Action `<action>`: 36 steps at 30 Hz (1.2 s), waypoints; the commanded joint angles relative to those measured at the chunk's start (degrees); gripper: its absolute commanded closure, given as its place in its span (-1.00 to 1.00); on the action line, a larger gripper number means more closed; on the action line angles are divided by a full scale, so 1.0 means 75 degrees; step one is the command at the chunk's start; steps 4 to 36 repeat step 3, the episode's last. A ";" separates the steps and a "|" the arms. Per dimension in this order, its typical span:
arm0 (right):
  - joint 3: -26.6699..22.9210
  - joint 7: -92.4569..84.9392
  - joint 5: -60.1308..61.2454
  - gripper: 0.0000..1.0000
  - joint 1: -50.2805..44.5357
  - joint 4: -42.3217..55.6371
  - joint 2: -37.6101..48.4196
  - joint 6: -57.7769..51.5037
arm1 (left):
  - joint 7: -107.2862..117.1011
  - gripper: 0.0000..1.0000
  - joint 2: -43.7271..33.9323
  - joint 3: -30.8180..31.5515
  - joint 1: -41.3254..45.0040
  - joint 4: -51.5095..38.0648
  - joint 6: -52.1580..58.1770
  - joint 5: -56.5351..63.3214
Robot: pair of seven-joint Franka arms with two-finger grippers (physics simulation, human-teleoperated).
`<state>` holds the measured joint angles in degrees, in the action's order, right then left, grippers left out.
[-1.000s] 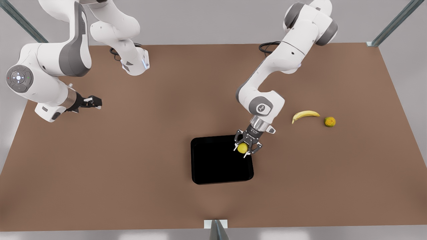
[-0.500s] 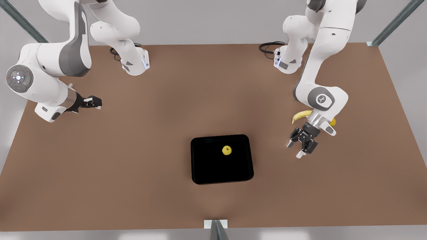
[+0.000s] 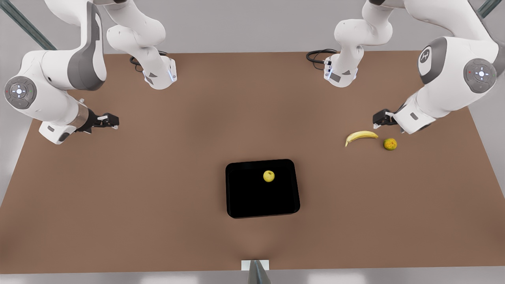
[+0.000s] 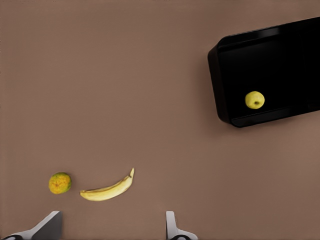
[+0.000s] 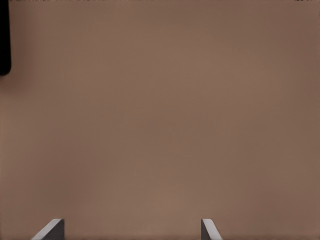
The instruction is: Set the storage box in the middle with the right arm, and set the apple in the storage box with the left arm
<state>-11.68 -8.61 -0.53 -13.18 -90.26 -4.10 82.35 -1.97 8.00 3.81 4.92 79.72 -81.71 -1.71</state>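
The black storage box (image 3: 256, 201) lies in the middle of the brown table, toward the near edge. The yellow-green apple (image 3: 269, 176) rests inside it, close to the far wall, free of any gripper. My left gripper (image 3: 380, 118) hangs open and empty over the front view's right, just behind the banana. In the left wrist view the storage box (image 4: 280, 60) and apple (image 4: 255, 100) lie far from the left gripper (image 4: 111, 230). My right gripper (image 3: 108, 120) waits open at the front view's left. The right gripper (image 5: 130, 230) faces bare table, with a storage box (image 5: 4, 45) corner at the edge.
A yellow banana (image 3: 361, 136) and an orange-green mottled fruit (image 3: 390, 144) lie side by side at the front view's right, just below the left gripper. The two arm bases stand at the table's far edge. A small white bracket (image 3: 255, 265) sits at the near edge.
The left gripper let go of the apple over the storage box, then drew back to the front view's right, past the banana. The apple now lies in the box. The right arm barely moved.
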 commanded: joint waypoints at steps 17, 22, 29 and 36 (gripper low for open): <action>-0.0001 0.0000 0.0000 -1.00 0.0012 0.0000 0.0007 0.0000 | 0.0638 -1.00 -0.0129 0.0277 0.0070 0.0503 -0.0472 0.0568; -0.0001 0.0000 0.0000 -1.00 0.0012 0.0000 0.0007 0.0000 | 0.0638 -1.00 -0.0129 0.0277 0.0070 0.0503 -0.0472 0.0568; -0.0001 0.0000 0.0000 -1.00 0.0012 0.0000 0.0007 0.0000 | 0.0638 -1.00 -0.0129 0.0277 0.0070 0.0503 -0.0472 0.0568; -0.0001 0.0000 0.0000 -1.00 0.0012 0.0000 0.0007 0.0000 | 0.0638 -1.00 -0.0129 0.0277 0.0070 0.0503 -0.0472 0.0568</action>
